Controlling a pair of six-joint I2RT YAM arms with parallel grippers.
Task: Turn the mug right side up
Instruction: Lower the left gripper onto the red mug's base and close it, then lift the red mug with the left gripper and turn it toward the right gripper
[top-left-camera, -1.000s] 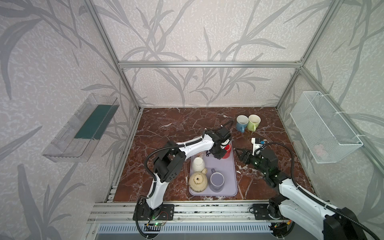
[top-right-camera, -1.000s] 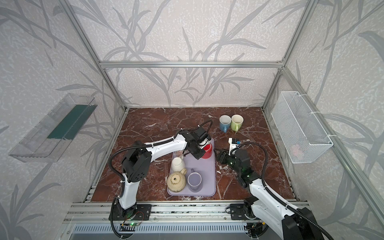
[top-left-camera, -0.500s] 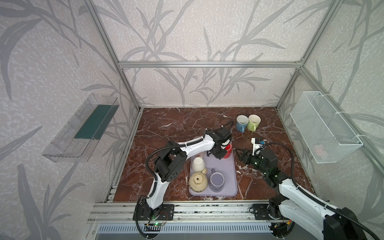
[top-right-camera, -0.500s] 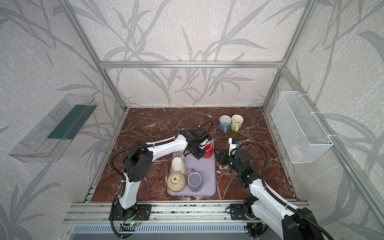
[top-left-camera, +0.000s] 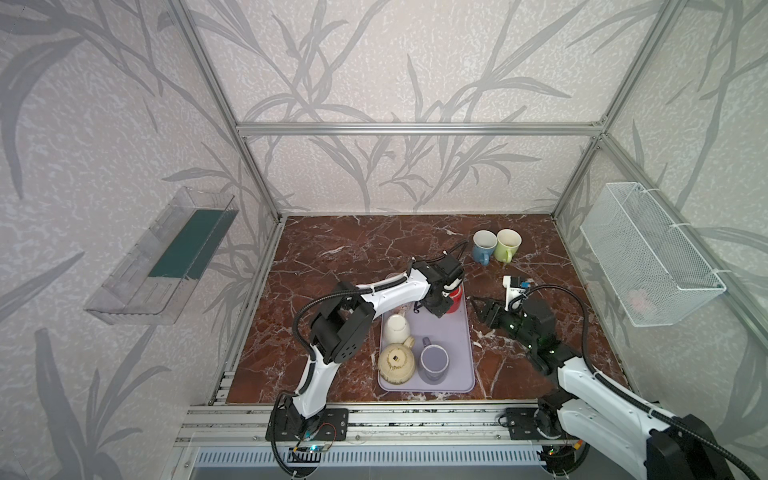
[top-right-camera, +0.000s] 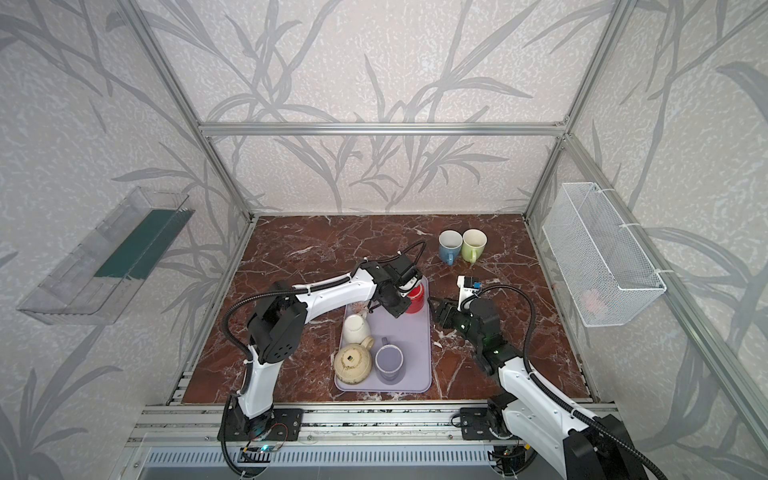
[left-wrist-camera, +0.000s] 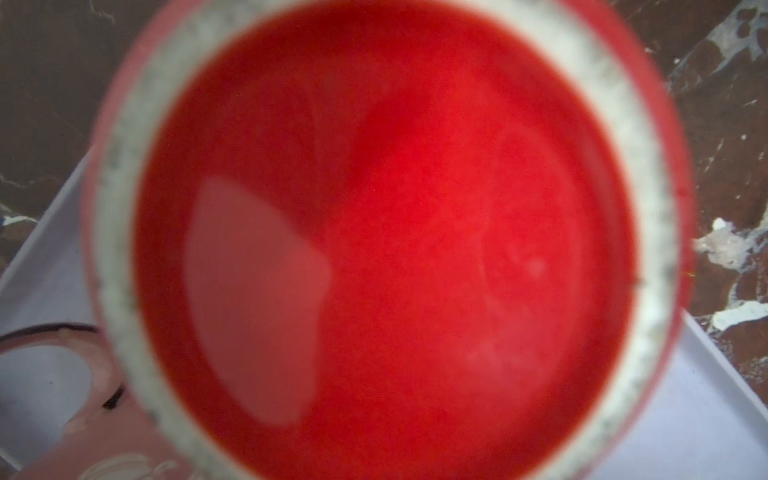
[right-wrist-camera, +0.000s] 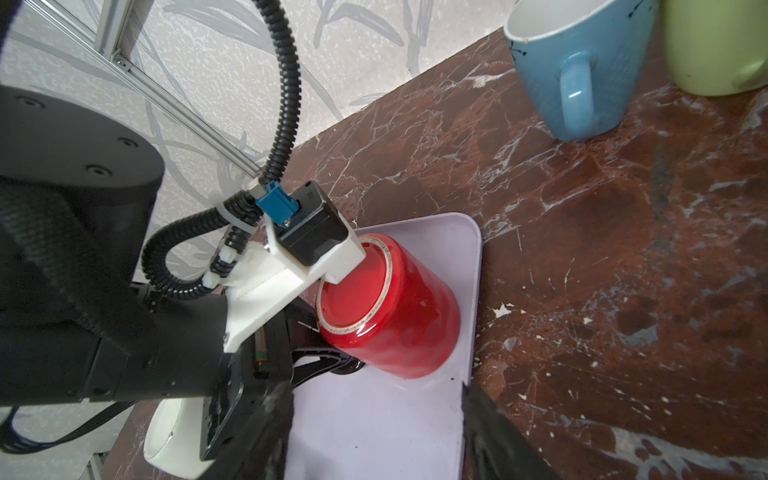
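A red mug (top-left-camera: 456, 297) (top-right-camera: 415, 300) stands bottom up in the far right corner of the lavender tray (top-left-camera: 457, 374) (top-right-camera: 420, 357). Its red base with a pale ring fills the left wrist view (left-wrist-camera: 386, 232). My left gripper (top-left-camera: 441, 309) (top-right-camera: 394, 309) reaches across the tray and is shut low on the mug's side, where the handle (left-wrist-camera: 62, 374) sits. The right wrist view shows its fingers (right-wrist-camera: 328, 361) meeting there against the mug (right-wrist-camera: 399, 316). My right gripper (top-left-camera: 478, 306) (right-wrist-camera: 374, 388) hovers open just right of the tray, pointing at the mug, with nothing in it.
On the tray's near half stand a white upturned cup (top-left-camera: 395, 328), a beige teapot (top-left-camera: 396, 365) and a lavender mug (top-left-camera: 433, 363). A blue mug (top-left-camera: 484, 245) and a green mug (top-left-camera: 508, 244) stand upright at the back. A wire basket (top-left-camera: 648, 253) hangs on the right wall.
The left gripper's jaws have closed at the red mug's side. Both arms have stayed nearly in place.
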